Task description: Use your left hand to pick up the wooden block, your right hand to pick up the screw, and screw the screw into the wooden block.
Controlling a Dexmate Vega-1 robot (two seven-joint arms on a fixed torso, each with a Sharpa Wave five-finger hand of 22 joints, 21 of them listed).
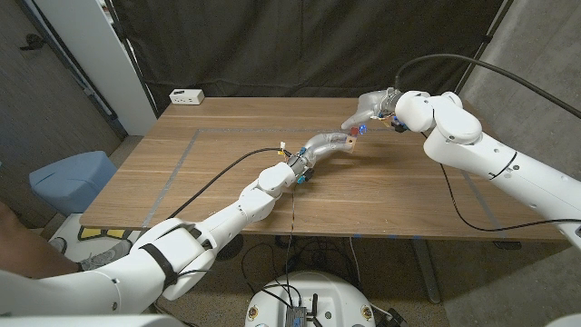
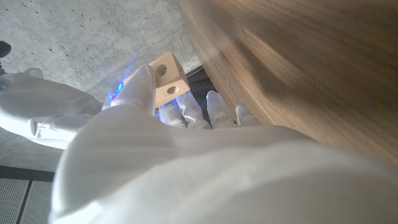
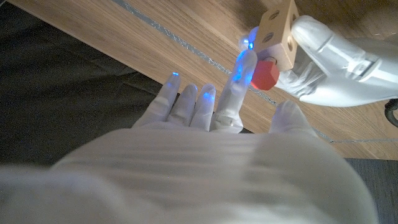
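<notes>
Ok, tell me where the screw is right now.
In the right wrist view, the red-headed screw sits against the wooden block, between the right robot hand and the left robot hand holding the block.

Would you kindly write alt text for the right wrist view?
The left hand holds a wooden block with round holes above the wooden table, while the right hand touches a red-headed screw at the block with its index finger.

no readable text, labels, brand marks, numbers or signs on anything
</notes>
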